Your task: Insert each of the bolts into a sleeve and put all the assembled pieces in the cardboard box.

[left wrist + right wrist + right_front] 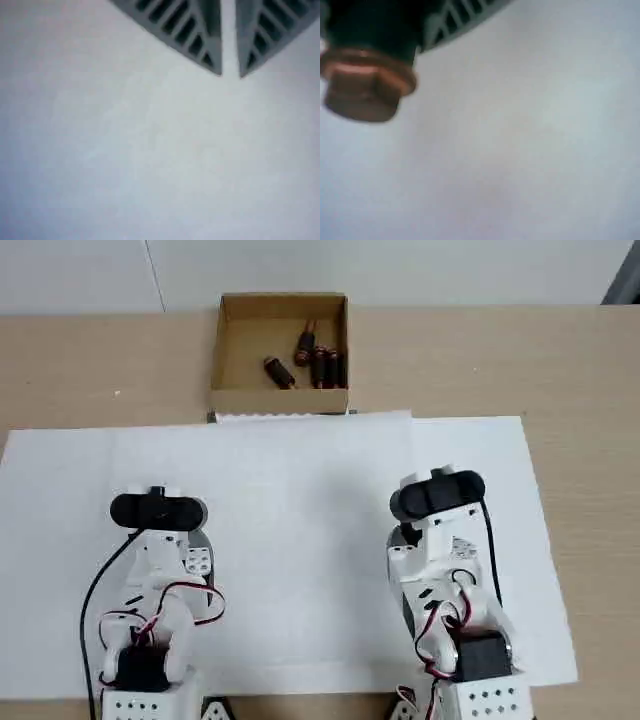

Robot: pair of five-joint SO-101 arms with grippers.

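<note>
Bolt (362, 97) in its black sleeve (370, 25) sat clamped in the right tool (427, 30) above white paper (300, 540). The left tool (230, 75) hung nearly closed, empty. Several assembled pieces (318, 360) lay in the cardboard box (245, 345) on the desk (580, 360).

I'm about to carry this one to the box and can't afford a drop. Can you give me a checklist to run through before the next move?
1. Bolt in sleeve: ok; the copper bolt head sits against the black sleeve.
2. Right tool holds that piece: ok.
3. Grip security: cannot tell; the contact is hidden.
4. Left tool empty: ok; it holds nothing.
5. Cardboard box has room: ok; the finished pieces lie in its right half.
</note>
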